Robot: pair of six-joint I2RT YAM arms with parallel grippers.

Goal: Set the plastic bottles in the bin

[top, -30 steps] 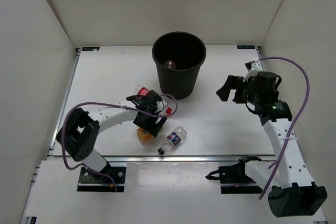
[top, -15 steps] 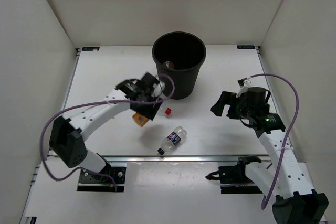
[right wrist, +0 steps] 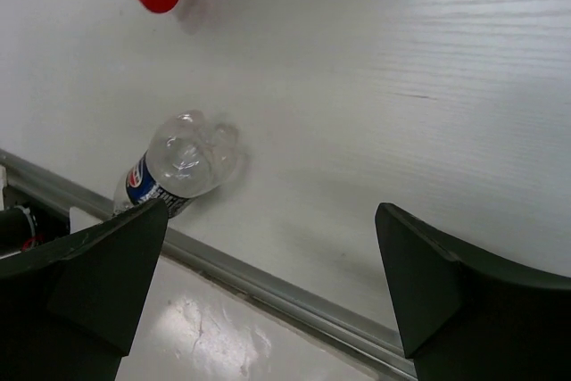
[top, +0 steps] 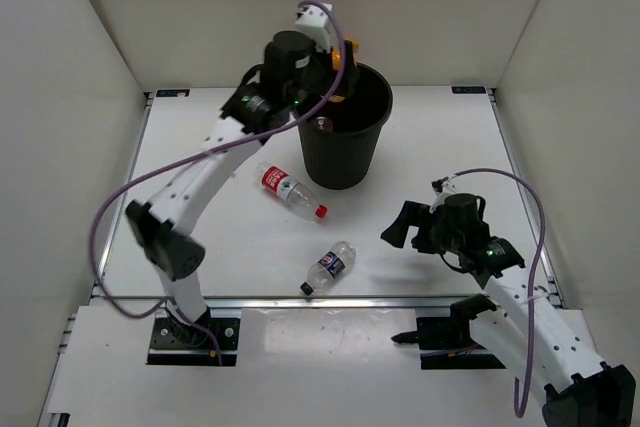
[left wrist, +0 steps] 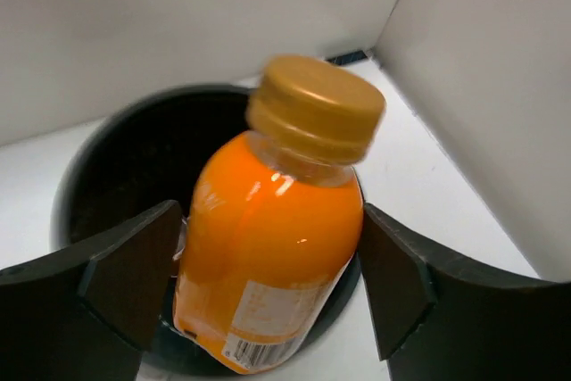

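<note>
Orange stubby plastic bottle (left wrist: 285,202), gold cap: your left gripper (left wrist: 270,265) now grasps it over the mouth of the round black plastic bin (top: 340,159), lifted off the table within the last second, so only the drop remains. Right gripper (top: 402,232), jaws spread wide and empty, has lowered toward the clear blue-labelled bottle (top: 328,265) lying near the front edge.

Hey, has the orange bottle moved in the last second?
Yes. The orange bottle went from the table beside the blue-label bottle up and away to the bin's far rim, held in the left gripper.
</note>
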